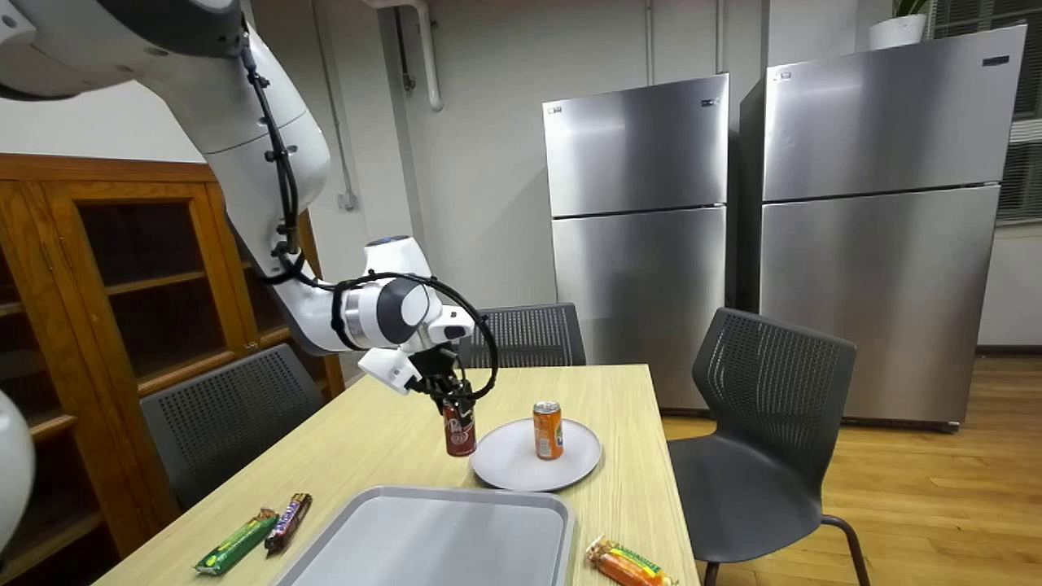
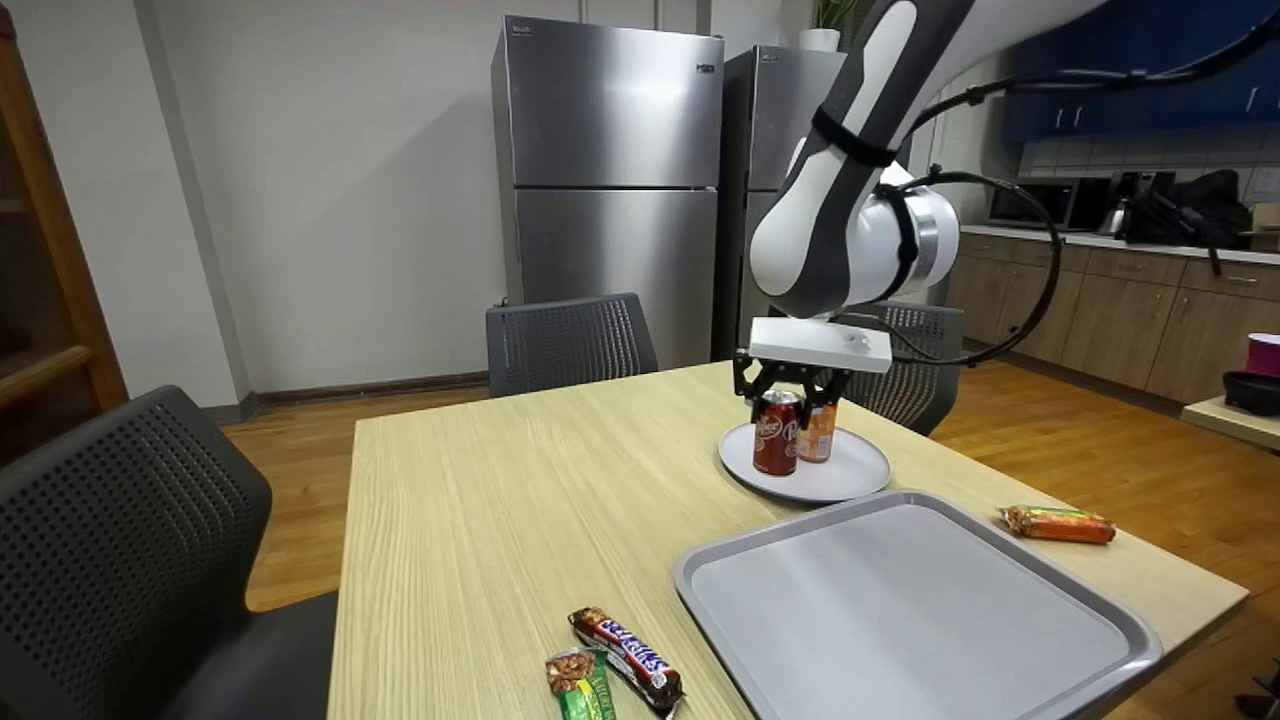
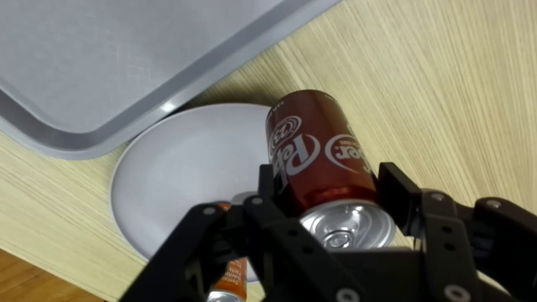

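A dark red Dr Pepper can (image 3: 314, 147) sits between the two black fingers of my gripper (image 3: 327, 180), one pad against each side near its silver top. In an exterior view the red can (image 1: 460, 431) appears upright just left of the grey plate (image 1: 505, 462). From another angle the can (image 2: 776, 445) overlaps the plate (image 2: 850, 472), so it seems raised a little off the table. An orange can (image 1: 548, 431) stands upright on the plate. In the wrist view my left finger linkage partly hides the orange can (image 3: 233, 279).
A large grey tray (image 2: 920, 600) lies beside the plate. A Snickers bar (image 2: 630, 655) and a green-wrapped bar (image 1: 238, 544) lie on one side of it, an orange-wrapped bar (image 2: 1058, 524) on the other. Grey chairs (image 1: 773, 456) surround the table; two steel refrigerators (image 1: 639, 244) stand behind.
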Tool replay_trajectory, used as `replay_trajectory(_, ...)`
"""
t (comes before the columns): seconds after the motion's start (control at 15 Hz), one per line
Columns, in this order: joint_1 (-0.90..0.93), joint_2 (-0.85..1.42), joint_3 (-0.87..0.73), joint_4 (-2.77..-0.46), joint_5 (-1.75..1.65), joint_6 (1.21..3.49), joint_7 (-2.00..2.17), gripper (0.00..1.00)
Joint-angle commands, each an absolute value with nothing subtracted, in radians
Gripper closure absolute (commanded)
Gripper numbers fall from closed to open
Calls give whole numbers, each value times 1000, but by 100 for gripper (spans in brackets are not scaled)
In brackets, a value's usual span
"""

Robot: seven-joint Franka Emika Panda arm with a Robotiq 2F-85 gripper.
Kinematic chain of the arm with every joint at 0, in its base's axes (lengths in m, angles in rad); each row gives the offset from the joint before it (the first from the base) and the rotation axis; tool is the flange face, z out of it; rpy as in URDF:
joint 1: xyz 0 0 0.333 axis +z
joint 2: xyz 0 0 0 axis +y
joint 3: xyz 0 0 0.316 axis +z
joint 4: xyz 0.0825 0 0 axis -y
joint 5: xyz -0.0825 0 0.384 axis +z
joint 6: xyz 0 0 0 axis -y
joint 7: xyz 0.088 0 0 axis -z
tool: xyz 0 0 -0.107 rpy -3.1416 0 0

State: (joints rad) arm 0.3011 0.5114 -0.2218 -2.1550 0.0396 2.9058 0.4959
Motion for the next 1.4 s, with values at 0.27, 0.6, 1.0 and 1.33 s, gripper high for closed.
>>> replay_trajectory(0.27,400,368,-215,-2407,36,3037,512,61)
replay_trajectory(0.6,445,350,-208,-2481,51,3053,500,61)
replay_trajectory(1.0,487,350,-229,-2527,45,3072,514,61)
replay_trajectory(1.33,530,368,-260,-2544,51,3105,512,61)
